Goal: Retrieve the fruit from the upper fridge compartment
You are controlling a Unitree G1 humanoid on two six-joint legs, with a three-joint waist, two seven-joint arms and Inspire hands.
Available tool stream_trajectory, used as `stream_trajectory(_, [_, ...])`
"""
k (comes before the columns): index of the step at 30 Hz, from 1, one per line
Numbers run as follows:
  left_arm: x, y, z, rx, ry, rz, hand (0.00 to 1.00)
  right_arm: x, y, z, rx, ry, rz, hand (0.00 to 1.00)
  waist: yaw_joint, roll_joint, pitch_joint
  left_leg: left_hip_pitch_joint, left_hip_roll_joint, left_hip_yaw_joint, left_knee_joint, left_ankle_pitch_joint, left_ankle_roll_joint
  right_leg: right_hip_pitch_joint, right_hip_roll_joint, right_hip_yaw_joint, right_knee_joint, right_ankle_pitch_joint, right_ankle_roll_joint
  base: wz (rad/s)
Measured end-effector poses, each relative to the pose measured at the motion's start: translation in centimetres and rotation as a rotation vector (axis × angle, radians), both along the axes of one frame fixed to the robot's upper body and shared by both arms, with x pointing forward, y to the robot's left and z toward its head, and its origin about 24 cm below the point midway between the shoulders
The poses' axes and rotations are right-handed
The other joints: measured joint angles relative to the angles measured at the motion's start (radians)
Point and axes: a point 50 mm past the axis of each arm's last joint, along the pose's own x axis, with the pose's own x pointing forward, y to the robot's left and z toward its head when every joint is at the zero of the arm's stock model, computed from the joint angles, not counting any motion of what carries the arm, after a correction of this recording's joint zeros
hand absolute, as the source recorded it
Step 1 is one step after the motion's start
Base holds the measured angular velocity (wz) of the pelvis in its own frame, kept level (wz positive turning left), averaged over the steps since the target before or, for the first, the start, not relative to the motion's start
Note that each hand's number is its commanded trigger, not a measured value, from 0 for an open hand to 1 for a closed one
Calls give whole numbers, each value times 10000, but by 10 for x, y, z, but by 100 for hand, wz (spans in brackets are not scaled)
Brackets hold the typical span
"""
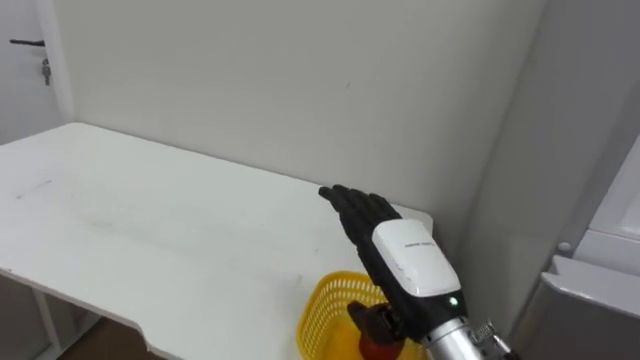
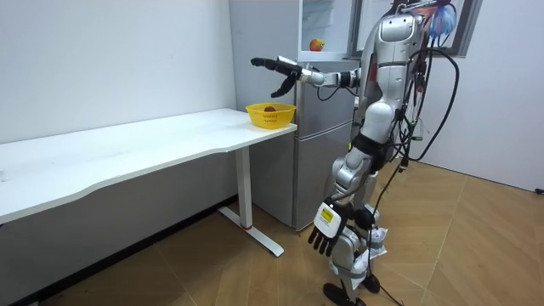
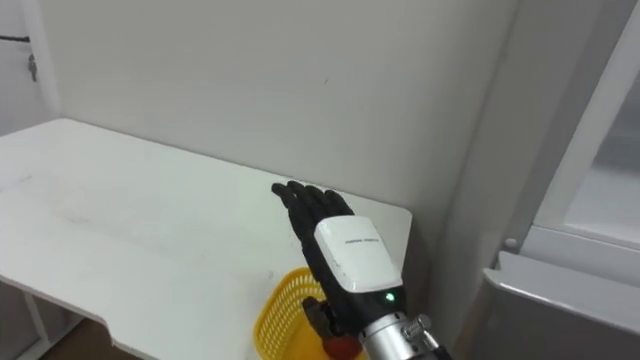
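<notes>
A yellow basket [image 1: 322, 312] [image 2: 270, 116] stands at the right end of the white table [image 1: 150, 220], next to the fridge [image 2: 323, 127]. A red fruit [image 1: 377, 349] [image 2: 269, 108] lies in the basket. My right hand [image 1: 405, 255] [image 2: 280, 66] hovers over the basket, open, fingers stretched toward the wall and thumb hanging down, holding nothing. In the room view the upper fridge compartment stands open, with a red and yellow fruit [image 2: 316, 44] on its shelf. My left hand [image 2: 326, 226] hangs open by my thigh. I stand beside the fridge, facing the table's end.
The fridge's grey side and a white door edge [image 1: 600, 250] rise at my right. A plain wall runs behind the table. A door with a dark handle [image 1: 28, 44] is at the far left. Wooden floor spreads around the table legs [image 2: 246, 212].
</notes>
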Motion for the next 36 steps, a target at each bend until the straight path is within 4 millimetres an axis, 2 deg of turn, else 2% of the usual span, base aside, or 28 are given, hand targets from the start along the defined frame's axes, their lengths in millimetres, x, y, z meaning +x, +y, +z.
stream_trajectory(4, [-5,-4,-2,-13,185,-291,0,-7,-3,19,918,-740,28,0,-352,137,-72,23,0,70,-29,3,5,-20,-3,62,13,0,0,-7])
stream_trajectory(8, [-6,-10,-4,-96,165,-241,0,-14,-12,35,2416,-1282,-157,0,-571,296,-128,345,37,393,-243,7,9,78,33,445,33,0,1,-23])
stream_trajectory(10, [-4,-11,-4,-125,89,-243,0,-20,-16,37,3009,-1322,-220,0,-709,305,-135,413,61,500,-304,7,9,81,51,528,22,7,9,-16])
stream_trajectory(11, [-3,-12,-4,-125,63,-265,0,-27,-17,37,3306,-1378,-268,0,-912,315,-135,434,66,518,-316,7,9,86,59,555,13,17,19,-7])
stream_trajectory(14, [-6,-14,-5,-88,44,-149,0,-41,-24,36,3907,-1369,-254,0,-1223,480,-151,555,100,742,-371,6,10,89,101,827,8,41,29,-21])
stream_trajectory(15, [-8,-14,-5,-64,41,-125,0,-43,-25,35,4073,-1357,-285,0,-1320,567,-129,639,125,870,-439,6,11,93,124,947,17,55,22,-33])
stream_trajectory(18, [-13,-15,-7,109,95,-55,0,-51,-31,38,4269,-1765,-669,0,-1648,667,-139,696,167,1080,-570,4,8,15,166,1136,57,69,9,-24])
stream_trajectory(21, [-17,-21,-9,64,185,5,0,-58,-40,50,4587,-2828,-1261,0,-1739,716,-154,663,184,1275,-620,5,8,-198,197,1373,192,68,8,-22])
stream_trajectory(28, [-29,-24,-11,6,411,96,0,-76,-60,73,5472,-5053,-1982,0,-2183,592,-234,693,190,1350,-616,5,8,-200,203,1349,190,71,5,-3])
stream_trajectory(29, [-30,-23,-10,3,416,155,0,-78,-65,76,5550,-5381,-2168,0,-2231,501,-272,705,188,1366,-589,5,8,-183,202,1335,189,71,5,0])
stream_trajectory(30, [-33,-22,-11,-21,441,260,0,-79,-71,79,5646,-5663,-2365,0,-2267,490,-242,723,188,1367,-604,5,8,-145,202,1329,174,71,5,0])
stream_trajectory(36, [-45,-23,-11,-141,579,672,0,-82,-97,86,5987,-6381,-3253,0,-2528,398,-203,869,187,1352,-666,1,10,-1,201,1338,145,72,6,0])
